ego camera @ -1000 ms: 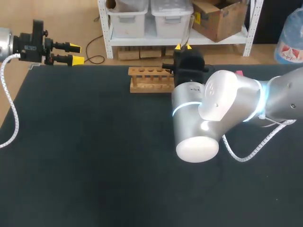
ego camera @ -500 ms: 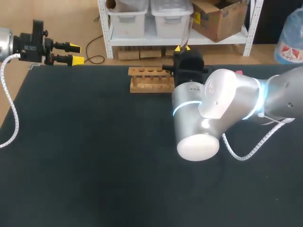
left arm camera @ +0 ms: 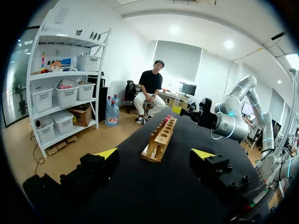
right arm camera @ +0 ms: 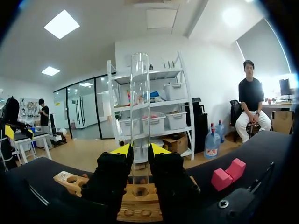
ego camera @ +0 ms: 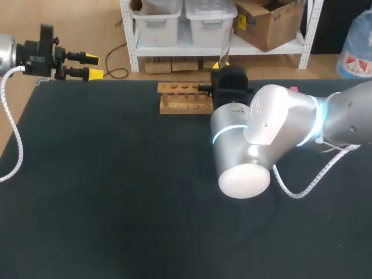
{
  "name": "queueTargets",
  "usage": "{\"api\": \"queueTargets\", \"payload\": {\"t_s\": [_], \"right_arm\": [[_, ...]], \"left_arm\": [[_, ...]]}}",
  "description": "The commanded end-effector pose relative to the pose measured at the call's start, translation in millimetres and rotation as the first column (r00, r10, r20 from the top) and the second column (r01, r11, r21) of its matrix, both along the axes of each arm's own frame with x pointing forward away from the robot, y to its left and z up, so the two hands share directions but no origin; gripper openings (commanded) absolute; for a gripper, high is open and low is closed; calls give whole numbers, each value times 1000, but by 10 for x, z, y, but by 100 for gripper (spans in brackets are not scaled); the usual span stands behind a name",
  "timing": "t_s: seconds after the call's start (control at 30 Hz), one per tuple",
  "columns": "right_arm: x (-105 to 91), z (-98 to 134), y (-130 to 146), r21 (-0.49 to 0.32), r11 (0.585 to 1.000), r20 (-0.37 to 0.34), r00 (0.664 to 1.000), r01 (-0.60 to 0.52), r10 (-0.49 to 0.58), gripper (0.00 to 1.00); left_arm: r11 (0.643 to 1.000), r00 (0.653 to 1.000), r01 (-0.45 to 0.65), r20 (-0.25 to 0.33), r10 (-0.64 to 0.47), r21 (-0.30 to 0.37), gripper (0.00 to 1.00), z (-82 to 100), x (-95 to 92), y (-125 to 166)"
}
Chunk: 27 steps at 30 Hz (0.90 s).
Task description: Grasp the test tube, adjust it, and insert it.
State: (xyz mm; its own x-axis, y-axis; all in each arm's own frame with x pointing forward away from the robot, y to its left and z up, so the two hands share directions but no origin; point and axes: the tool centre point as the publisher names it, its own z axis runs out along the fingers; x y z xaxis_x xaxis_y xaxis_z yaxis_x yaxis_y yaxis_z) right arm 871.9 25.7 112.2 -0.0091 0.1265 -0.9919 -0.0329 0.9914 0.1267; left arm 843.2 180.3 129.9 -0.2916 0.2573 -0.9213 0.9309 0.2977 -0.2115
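Pink blocks (right arm camera: 220,179) on dark table (ego camera: 116,174)

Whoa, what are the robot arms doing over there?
The right gripper is pinching a clear test tube, holding it upright over the wooden rack at the far side of the table, lined up with a hole. Whether its bottom is in yet, I can't tell. The left gripper is open and empty, off by the table's far left corner.
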Motion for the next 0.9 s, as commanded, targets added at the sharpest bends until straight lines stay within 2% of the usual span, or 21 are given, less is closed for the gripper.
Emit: {"api": "queueTargets", "payload": {"t_s": [0.03,0.63,0.9], "right_arm": [[15,-46,-20,-2,961,33,960,-278,278,0],[22,-237,40,10,947,-1,947,-321,321,0],[-53,-276,77,36,944,-23,944,-329,330,0]], "left_arm": [[1000,1000,1,3,-1,-2,100,-11,2,4],[1000,1000,1,3,-1,-2,100,-11,2,4],[1000,1000,1,3,-1,-2,100,-11,2,4]]}}
